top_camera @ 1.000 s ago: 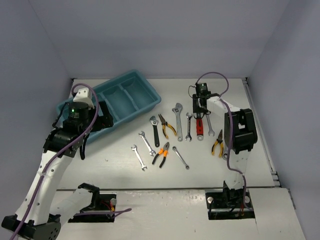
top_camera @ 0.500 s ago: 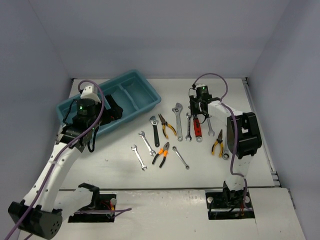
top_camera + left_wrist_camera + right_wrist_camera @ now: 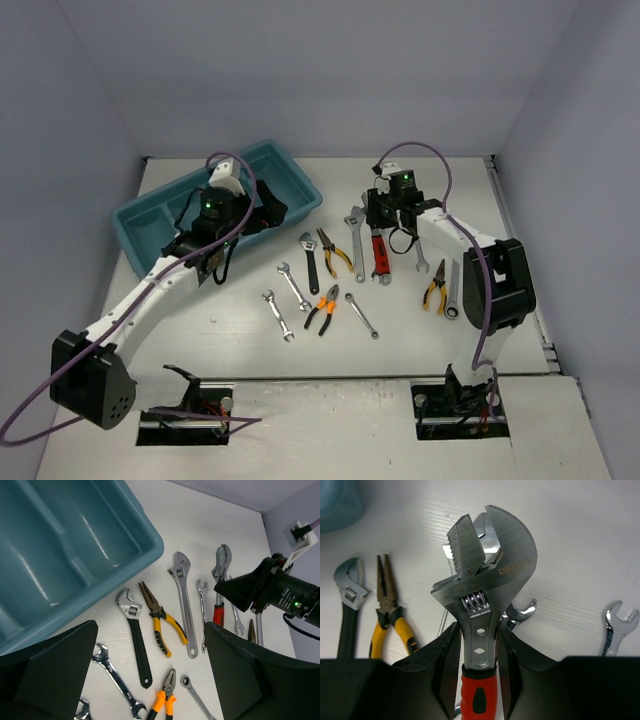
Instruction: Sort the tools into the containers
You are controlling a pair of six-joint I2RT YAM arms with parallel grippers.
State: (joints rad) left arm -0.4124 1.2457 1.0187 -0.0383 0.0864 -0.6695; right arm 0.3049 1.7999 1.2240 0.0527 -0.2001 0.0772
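Between the fingers of the right gripper [image 3: 479, 645] sits the red-handled adjustable wrench [image 3: 485, 565], clenched at the neck just above its red grip, with the head pointing away from the wrist. A second ago that wrench lay flat on the table [image 3: 250, 340] beneath this gripper. Now it has been carried off to the gripper's left and appears clear of the surface. The pick looks made, so what remains for this tool is the carry to a compartment.

The left arm has swung across as well, from the tray's outer end toward its middle. The left gripper [image 3: 150, 627] hangs there spread wide with nothing in it. The black-handled adjustable wrench [image 3: 135, 630] and yellow-handled pliers [image 3: 162, 625] lie straight ahead of it, a likely next pick.

The teal tray [image 3: 150, 545] lies just to that gripper's left. The compartments visible from the wrist hold nothing. From above, the arm covers part of the tray, so I cannot vouch for those compartments. Every other tool in view lies on the table.
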